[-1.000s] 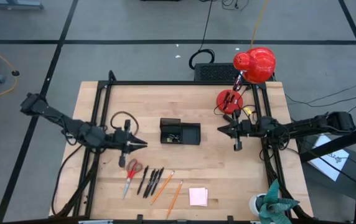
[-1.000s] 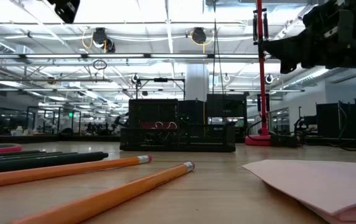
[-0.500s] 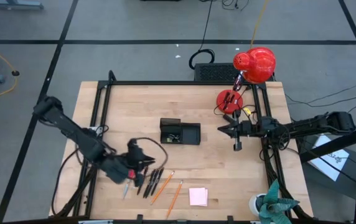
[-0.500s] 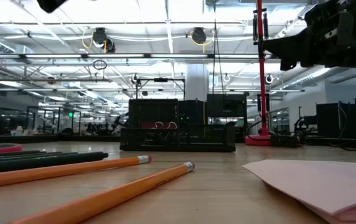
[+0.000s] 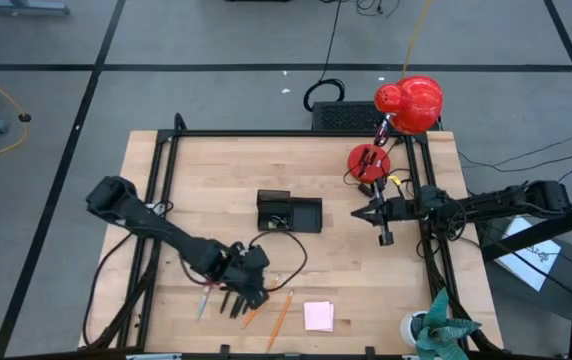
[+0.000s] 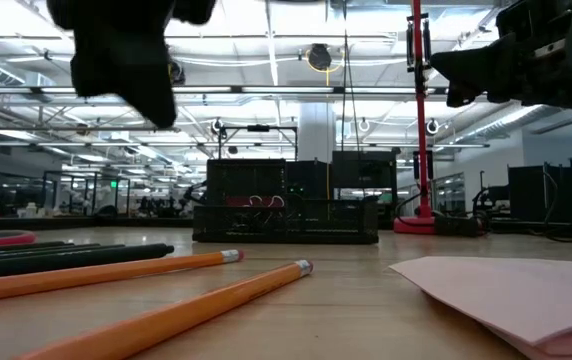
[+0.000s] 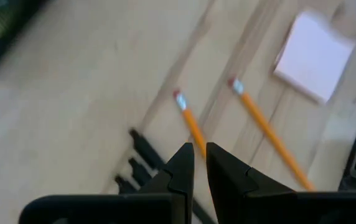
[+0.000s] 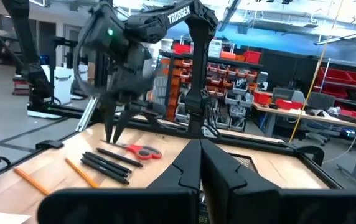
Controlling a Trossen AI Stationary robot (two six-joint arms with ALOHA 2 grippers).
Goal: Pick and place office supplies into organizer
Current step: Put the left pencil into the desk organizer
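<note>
While supplies lie loose near the table's front edge, little is done: organizer holds few bits. My left gripper hangs over the black pens, fingers nearly together, empty. Right gripper waits pressed together beside the organizer.

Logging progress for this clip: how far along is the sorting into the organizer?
Barely begun. The scissors, pens, pencils and sticky-note pad lie on the table, outside the organizer. The left gripper hovers over the pens, holding nothing; the right gripper waits shut near the lamp.
</note>
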